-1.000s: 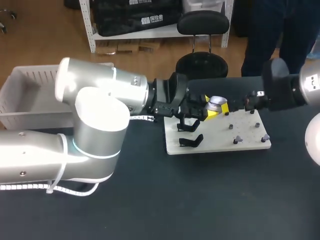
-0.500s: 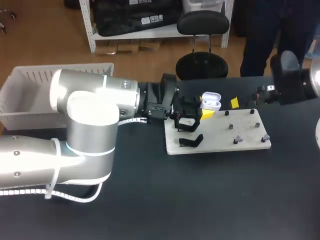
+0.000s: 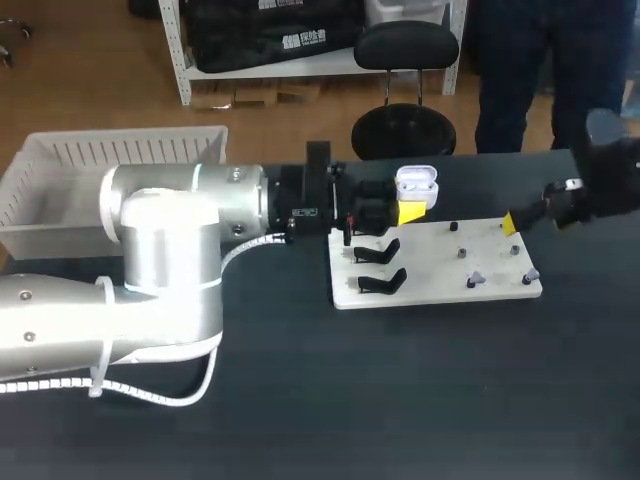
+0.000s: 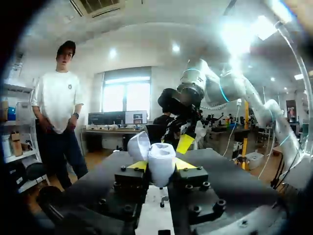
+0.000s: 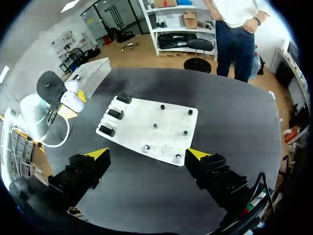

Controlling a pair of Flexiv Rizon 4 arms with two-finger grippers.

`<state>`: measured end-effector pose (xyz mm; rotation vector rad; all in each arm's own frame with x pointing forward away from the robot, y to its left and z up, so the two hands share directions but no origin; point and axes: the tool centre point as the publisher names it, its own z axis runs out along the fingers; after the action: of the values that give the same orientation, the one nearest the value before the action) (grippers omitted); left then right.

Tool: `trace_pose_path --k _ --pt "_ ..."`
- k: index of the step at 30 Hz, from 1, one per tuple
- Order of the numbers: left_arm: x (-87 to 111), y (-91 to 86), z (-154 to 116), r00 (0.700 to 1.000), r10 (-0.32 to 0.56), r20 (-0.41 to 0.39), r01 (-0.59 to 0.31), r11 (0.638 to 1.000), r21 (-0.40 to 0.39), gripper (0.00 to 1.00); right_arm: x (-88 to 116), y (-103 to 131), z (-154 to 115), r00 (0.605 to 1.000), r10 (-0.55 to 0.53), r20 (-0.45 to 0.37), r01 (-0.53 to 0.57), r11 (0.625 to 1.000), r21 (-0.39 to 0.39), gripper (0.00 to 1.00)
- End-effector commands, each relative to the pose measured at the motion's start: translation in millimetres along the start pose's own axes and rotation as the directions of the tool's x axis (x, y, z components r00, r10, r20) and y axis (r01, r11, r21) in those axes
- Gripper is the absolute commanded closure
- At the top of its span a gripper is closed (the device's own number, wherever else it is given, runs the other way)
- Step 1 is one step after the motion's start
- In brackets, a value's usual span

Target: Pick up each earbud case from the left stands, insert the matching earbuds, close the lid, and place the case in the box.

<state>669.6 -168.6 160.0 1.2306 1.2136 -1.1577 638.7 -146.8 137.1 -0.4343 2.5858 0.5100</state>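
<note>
Standing by the dark table [image 3: 420, 400]: the left arm [image 3: 180, 230] comes in from the left of the frame and lies nearly level, wrist pointing right. At upper middle the left gripper [image 3: 408, 208] is held above the far left corner of the white board [image 3: 440, 272], its yellow tips clamped on the earbud case [image 3: 417, 186]. The case is white, clear of the board, with its lid [image 4: 138, 146] hinged open. Seen from the left wrist, the case sits upright between the two fingers, a yellow tip against each side. Black stands [image 3: 378, 267] line the board's left edge. Two show from overhead, three from the right wrist. Dark posts [image 3: 461, 253] dot the right half of the board. Two pale pieces [image 3: 476, 277] sit on the near row, too small to tell what they are. The slatted white box [image 3: 60, 190] is at upper left, behind the left arm. The right arm [image 3: 610, 180] enters at the right edge. The right gripper [image 5: 147, 154] is held high, clear of the board, its fingers spread wide with nothing between them. From its wrist, the whole board lies ahead of it, with the held case and the box beyond the stands.
</note>
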Motion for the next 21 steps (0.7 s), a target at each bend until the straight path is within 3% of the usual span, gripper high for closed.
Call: trace_pose_path --k 1,12,14,16,18,21 --pt "-1.2 -1.7 8.6 1.0 0.001 -0.001 -0.001 1.0 -0.024 1.0 9.9 -3.5 -9.8 0.999 0.035 -0.008 -0.03 0.945 0.326 0.0" --pt "-2.9 1.7 19.6 1.0 -0.01 -0.008 0.01 1.0 -0.022 1.0 9.9 -3.5 -9.8 0.999 0.035 -0.008 -0.03 0.945 0.326 0.0" --pt "-1.9 1.4 19.7 0.999 -0.022 -0.026 0.022 1.0 -0.013 1.0 11.4 -5.1 2.8 0.998 0.045 -0.032 -0.033 0.95 0.309 0.0" --pt "-1.9 1.4 19.7 0.999 -0.022 -0.026 0.022 1.0 -0.013 1.0 13.7 -10.4 10.3 0.998 0.023 -0.062 0.004 0.919 0.393 0.0" --pt "-1.9 1.4 19.7 0.999 -0.022 -0.026 0.022 1.0 -0.013 1.0 16.9 -16.9 15.2 0.996 0.039 -0.077 -0.006 0.924 0.383 0.0" --pt "-1.9 1.4 19.7 0.999 -0.022 -0.026 0.022 1.0 -0.013 1.0 23.3 -20.0 19.9 0.993 0.018 -0.119 0.038 0.891 0.453 0.0"
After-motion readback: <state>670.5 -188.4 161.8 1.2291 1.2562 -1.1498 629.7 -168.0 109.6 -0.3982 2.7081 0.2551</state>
